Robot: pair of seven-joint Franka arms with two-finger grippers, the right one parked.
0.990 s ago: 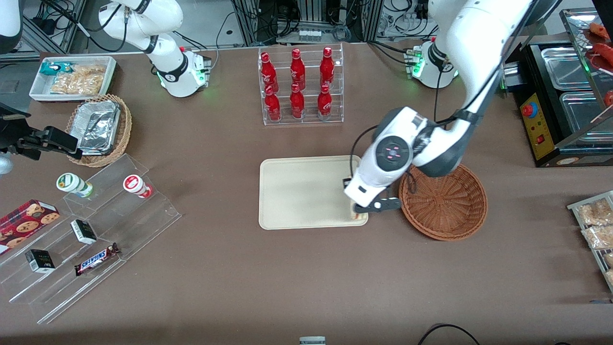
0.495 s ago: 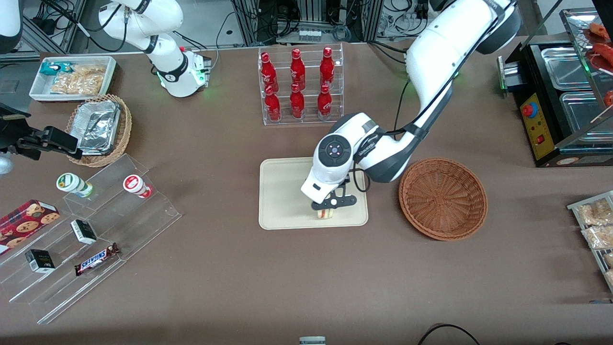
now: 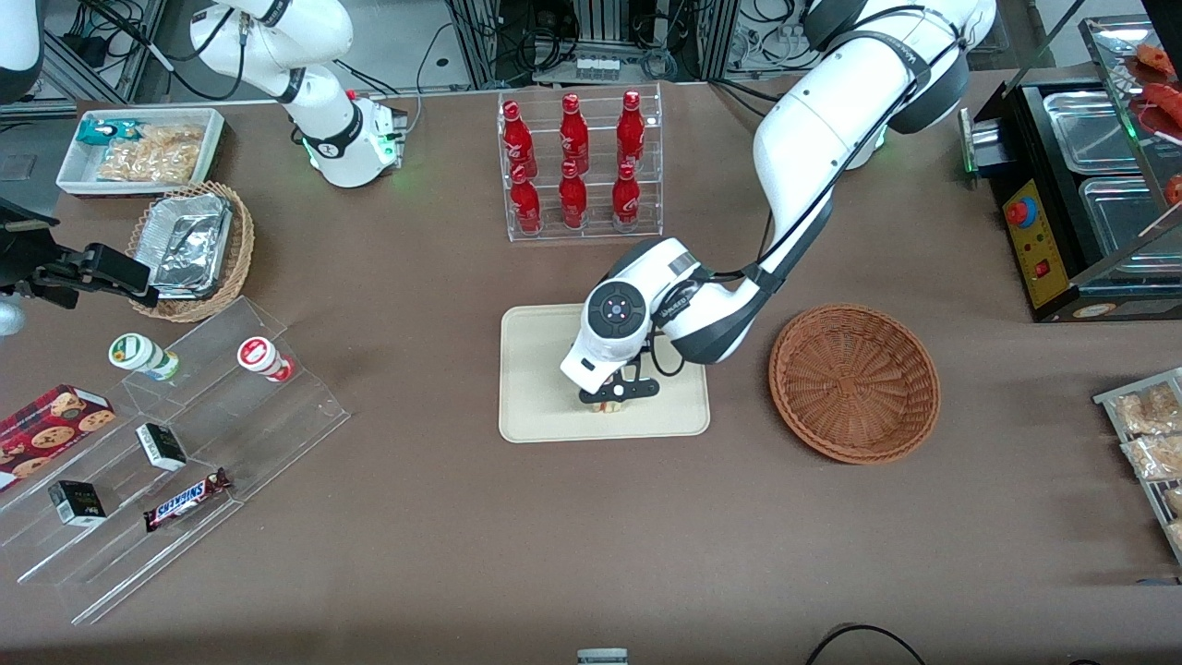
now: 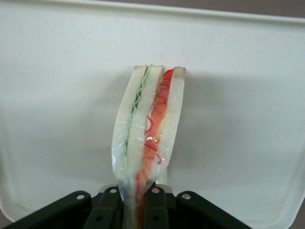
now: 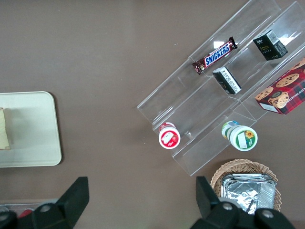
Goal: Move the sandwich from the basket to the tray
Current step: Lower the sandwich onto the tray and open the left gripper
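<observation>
My left gripper (image 3: 611,401) is over the cream tray (image 3: 545,369), near the tray's middle. It is shut on the clear-wrapped sandwich (image 4: 148,133), a pale wedge with green and red filling, which hangs down close to the tray surface (image 4: 57,105). In the front view only a sliver of the sandwich (image 3: 609,407) shows under the gripper. The black fingers (image 4: 156,210) pinch its wrapped end. The reddish-brown wicker basket (image 3: 855,382) stands beside the tray, toward the working arm's end, with nothing in it. The sandwich also shows in the right wrist view (image 5: 4,129).
A clear rack of red bottles (image 3: 577,166) stands farther from the front camera than the tray. A tan basket with foil containers (image 3: 189,245), a white snack bin (image 3: 138,148) and clear stepped shelves with snacks (image 3: 166,443) lie toward the parked arm's end.
The gripper has carried the sandwich from the tray's corner beside the basket sideways across the tray to its middle, and has come lower over it.
</observation>
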